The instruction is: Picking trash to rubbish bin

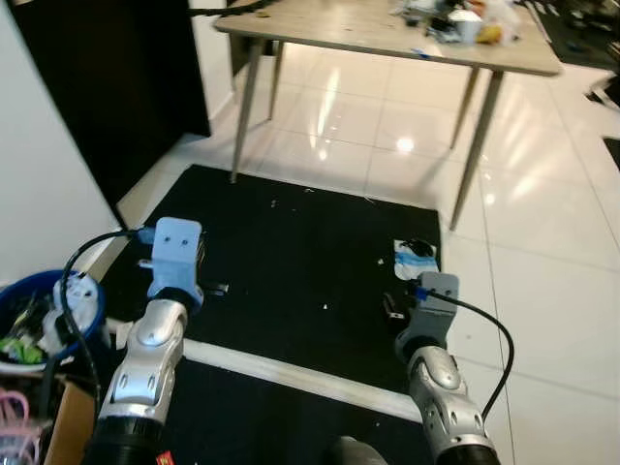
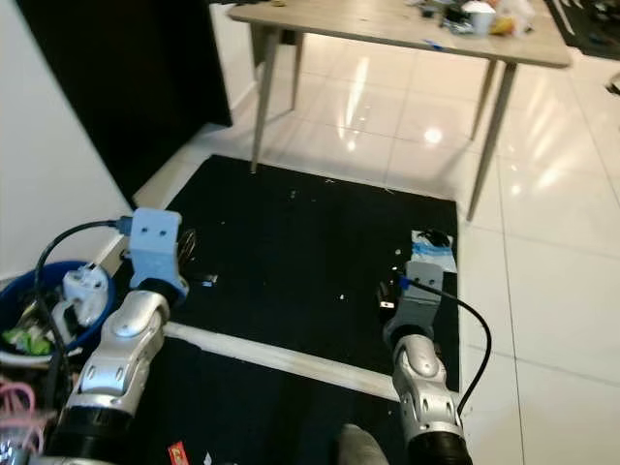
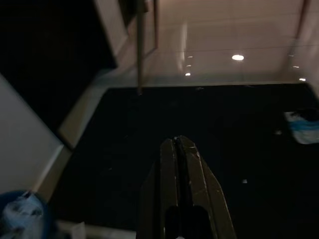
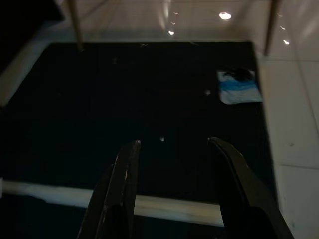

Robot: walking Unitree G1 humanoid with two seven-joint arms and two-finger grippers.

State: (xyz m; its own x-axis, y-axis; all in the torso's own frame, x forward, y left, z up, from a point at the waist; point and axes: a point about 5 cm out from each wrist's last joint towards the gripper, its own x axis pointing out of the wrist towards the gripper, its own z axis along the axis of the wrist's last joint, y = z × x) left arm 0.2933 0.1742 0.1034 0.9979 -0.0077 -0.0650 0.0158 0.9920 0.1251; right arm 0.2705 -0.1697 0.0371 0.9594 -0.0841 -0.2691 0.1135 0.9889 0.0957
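Ahead, blue-white trash lies beyond the spread right end effector.

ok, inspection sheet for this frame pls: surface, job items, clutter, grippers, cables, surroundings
Surface: black mat on glossy white tile, pale specks scattered across it.
Job's things: white-and-blue wrapper lies flat at the mat's right edge; blue rubbish bin at the robot's left, already holding trash.
Clutter: small items piled on the wooden table ahead; pink object and cardboard near the bin.
Grippers: left gripper shut, empty, above the mat; right gripper open, empty, short of the wrapper.
Cables: black cable looped at each wrist.
Surroundings: white wall and dark panel on the left.
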